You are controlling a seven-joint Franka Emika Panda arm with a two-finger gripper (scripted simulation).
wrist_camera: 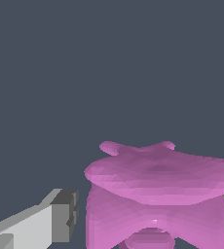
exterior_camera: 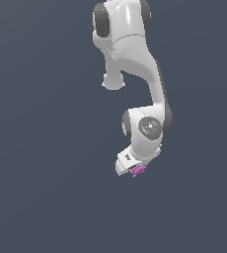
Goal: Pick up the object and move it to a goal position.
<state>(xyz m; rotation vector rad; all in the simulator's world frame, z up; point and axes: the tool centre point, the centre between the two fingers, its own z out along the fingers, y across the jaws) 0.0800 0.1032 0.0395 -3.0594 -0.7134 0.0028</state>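
In the exterior view the white arm (exterior_camera: 135,69) reaches down from the top, and its tool (exterior_camera: 133,168) sits directly over the small magenta object (exterior_camera: 138,171). In the wrist view one grey-tipped finger (wrist_camera: 65,214) stands just beside the object (wrist_camera: 158,194); whether the tool grips it cannot be told.

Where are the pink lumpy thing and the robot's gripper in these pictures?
object (wrist_camera: 158,180), wrist view, on its broad upper lobe.
gripper (exterior_camera: 135,171), exterior view, at the fingertips by the pink thing.
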